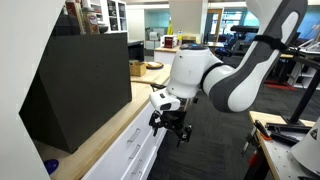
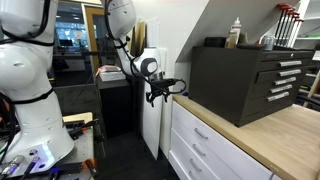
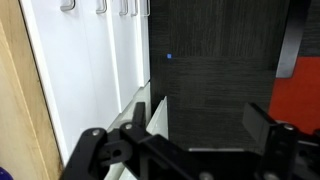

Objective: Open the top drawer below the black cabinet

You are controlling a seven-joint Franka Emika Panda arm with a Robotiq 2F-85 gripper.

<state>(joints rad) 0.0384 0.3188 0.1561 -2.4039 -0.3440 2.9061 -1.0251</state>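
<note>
Top drawer [image 1: 125, 148] [image 2: 200, 130] sits right under the wooden counter [image 1: 108, 132] that the black cabinet [image 1: 80, 85] [image 2: 240, 80] stands on. It is the highest white front below the cabinet, and in both exterior views it looks level with the fronts under it. These pictures are small, so a thin gap would be hard to spot. The gripper [image 1: 172, 127] [image 2: 158, 92] hangs over the floor, in front of the white drawer fronts and about level with the top drawer. It touches nothing that can be seen.

In the wrist view the gripper [image 3: 180, 135] is cut off by the bottom edge, and its two dark fingers [image 3: 95, 142] stand wide apart with nothing between them. Down the left side run white drawer fronts [image 3: 85, 70]. Their handles [image 3: 98, 7] are cropped at the top edge, so which front is which is unclear. A red shape [image 3: 300, 85] is cut off at the side and cannot be identified.

Bottles [image 2: 236, 32] stand on top of the cabinet
</note>
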